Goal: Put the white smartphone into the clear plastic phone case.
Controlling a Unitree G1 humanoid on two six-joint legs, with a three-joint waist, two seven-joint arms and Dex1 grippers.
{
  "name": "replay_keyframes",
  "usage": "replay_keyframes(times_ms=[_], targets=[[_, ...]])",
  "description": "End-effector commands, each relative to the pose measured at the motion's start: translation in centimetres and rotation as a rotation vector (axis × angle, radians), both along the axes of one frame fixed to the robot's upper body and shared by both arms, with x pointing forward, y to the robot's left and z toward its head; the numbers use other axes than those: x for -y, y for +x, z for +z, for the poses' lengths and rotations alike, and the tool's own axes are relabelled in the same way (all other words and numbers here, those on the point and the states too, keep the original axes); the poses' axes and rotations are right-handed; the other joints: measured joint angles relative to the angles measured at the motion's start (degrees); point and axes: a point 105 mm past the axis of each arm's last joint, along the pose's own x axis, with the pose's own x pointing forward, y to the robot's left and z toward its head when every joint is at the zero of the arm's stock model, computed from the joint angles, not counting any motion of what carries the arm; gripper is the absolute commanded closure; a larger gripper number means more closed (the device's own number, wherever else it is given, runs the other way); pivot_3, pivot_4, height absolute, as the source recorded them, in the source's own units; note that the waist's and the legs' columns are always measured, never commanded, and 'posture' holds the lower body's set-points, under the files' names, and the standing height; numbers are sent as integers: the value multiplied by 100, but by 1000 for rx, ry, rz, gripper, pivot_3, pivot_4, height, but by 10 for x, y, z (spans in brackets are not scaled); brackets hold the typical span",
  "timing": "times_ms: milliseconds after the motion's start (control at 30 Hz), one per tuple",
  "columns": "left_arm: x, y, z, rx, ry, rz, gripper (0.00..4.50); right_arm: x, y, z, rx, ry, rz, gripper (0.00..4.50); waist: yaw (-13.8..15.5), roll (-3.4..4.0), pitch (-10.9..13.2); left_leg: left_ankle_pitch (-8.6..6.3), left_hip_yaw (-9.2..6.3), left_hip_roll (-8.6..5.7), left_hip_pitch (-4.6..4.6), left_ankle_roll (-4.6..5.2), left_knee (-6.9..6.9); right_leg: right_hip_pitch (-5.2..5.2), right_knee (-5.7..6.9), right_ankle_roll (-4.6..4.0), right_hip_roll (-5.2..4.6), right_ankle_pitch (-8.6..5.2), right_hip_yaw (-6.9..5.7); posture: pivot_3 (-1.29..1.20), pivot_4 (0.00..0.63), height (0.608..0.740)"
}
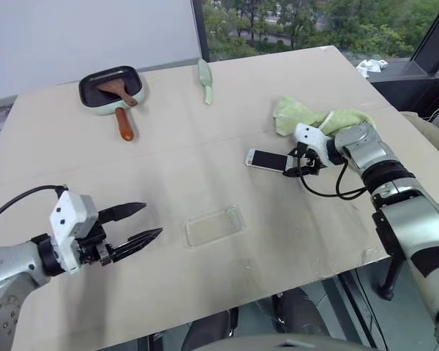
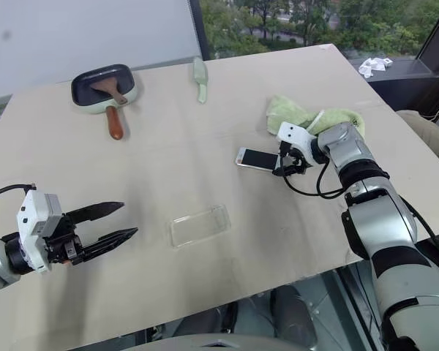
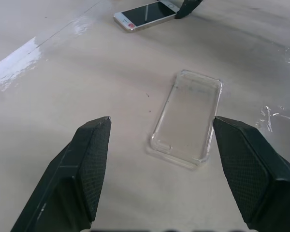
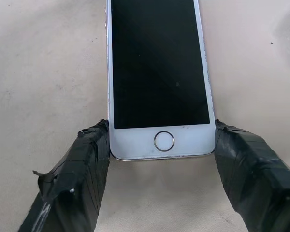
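R jaws bracketing phone end, case waiting mid-surface.

White smartphone [image 4: 157,82] lies flat, screen up; I've got the right gripper [image 4: 157,159] with jaws either side of its home-button end, pads against both edges. Clear plastic phone case [image 1: 214,225] sits open-side up, well apart. Left gripper [image 1: 135,225] hovers near it, jaws wide, empty, prob. to steady it.

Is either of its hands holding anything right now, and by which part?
The right hand has its fingers against the two sides of the phone at the home-button end; whether it grips yet cannot be told. The left hand is open, holding nothing.
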Motion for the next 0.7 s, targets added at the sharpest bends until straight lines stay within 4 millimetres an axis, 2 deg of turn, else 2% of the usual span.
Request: replay_keyframes(times_ms=[33, 200, 300, 500, 700], targets=[[-1, 1, 6, 35, 8, -4, 1020, -1, -7, -9, -42, -9, 33, 1636, 1, 0, 0, 0, 0, 0, 0, 0, 0, 0, 0, 0, 0, 0, 0, 0, 150, 740], [-1, 4, 7, 39, 6, -8, 1020, -16, -15, 22, -21, 114, 140, 1636, 0, 6, 5, 0, -3, 0, -6, 0, -1, -2, -5, 0, 0, 0, -2, 0, 150, 740], [-2, 7, 6, 42, 12, -1, 1020, -30, -33, 37, -21, 161, 264, 1636, 11, 23, 16, 0, -4, 0, -13, 0, -1, -6, -8, 1, -1, 0, -3, 0, 150, 740], [-8, 17, 9, 71, 37, 35, 1020, -57, -63, 49, -8, 196, 386, 1636, 25, 29, 20, 0, -13, -1, -16, 0, 0, -7, -6, 1, -1, 0, -9, 0, 150, 740], [-9, 23, 18, 109, 15, 47, 1020, -72, -80, 50, 21, 171, 464, 1636, 39, 28, 20, 0, -15, -1, -17, 0, 1, -7, -7, 1, -3, 0, -14, 0, 150, 740]])
